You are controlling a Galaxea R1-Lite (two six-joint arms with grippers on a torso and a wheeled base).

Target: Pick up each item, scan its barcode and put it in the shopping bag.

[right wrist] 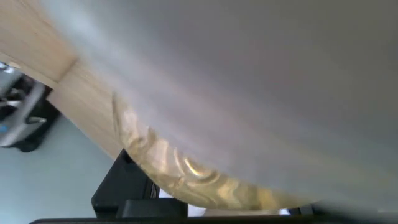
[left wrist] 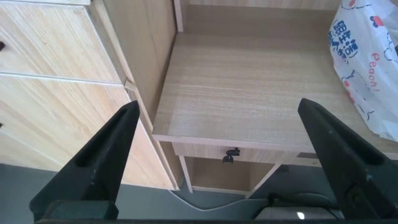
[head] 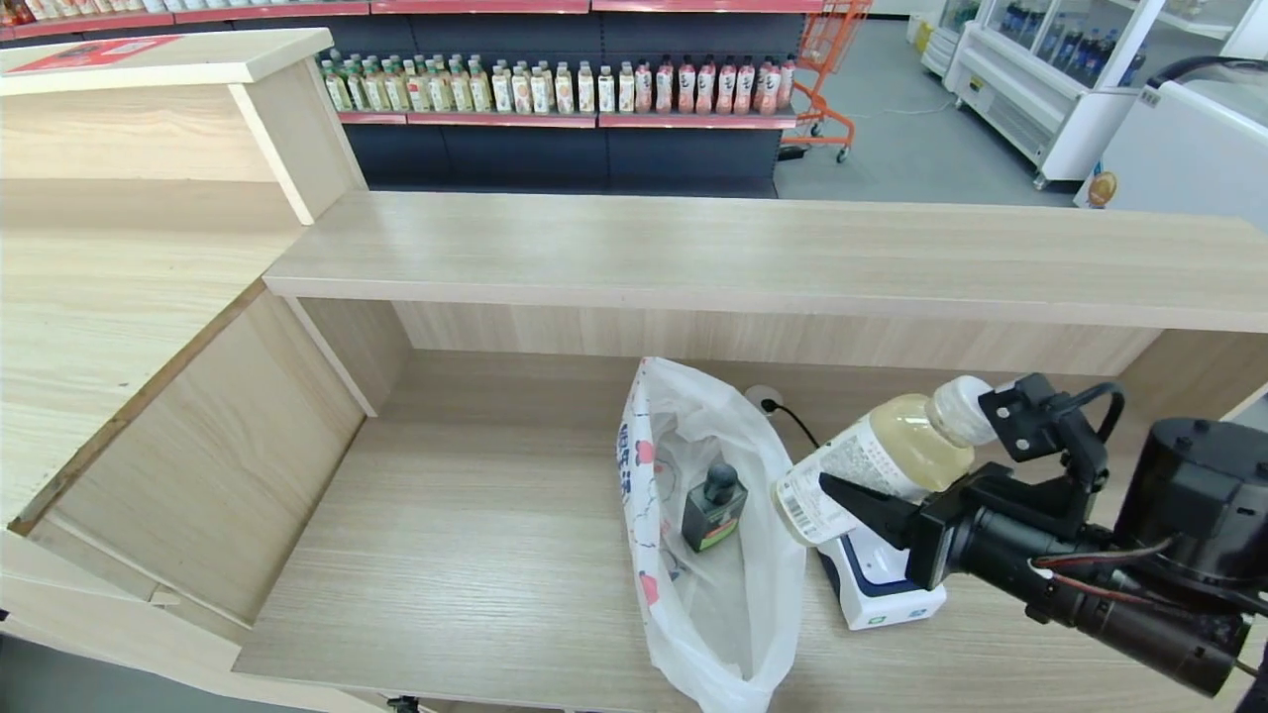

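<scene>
While the right claw is clamped around the middle of a drink bottle, that bottle lies tilted in its grip, white cap pointing up and back toward the claw's wrist and the barcoded base pointing down toward the shopping bag. Pale yellowish liquid shows through the bottle's upper part, and the right wrist view sees it pressed close. Directly beneath the claw and its bottle sits a white and blue scanner on the tabletop. Just beside the bottle's base, the white plastic bag lies with its mouth wide, and a dark green bottle with a black cap rests inside it. The left claw hangs with its fingers spread apart and nothing between them, above the tabletop's near edge, the bag off to one side of it.
</scene>
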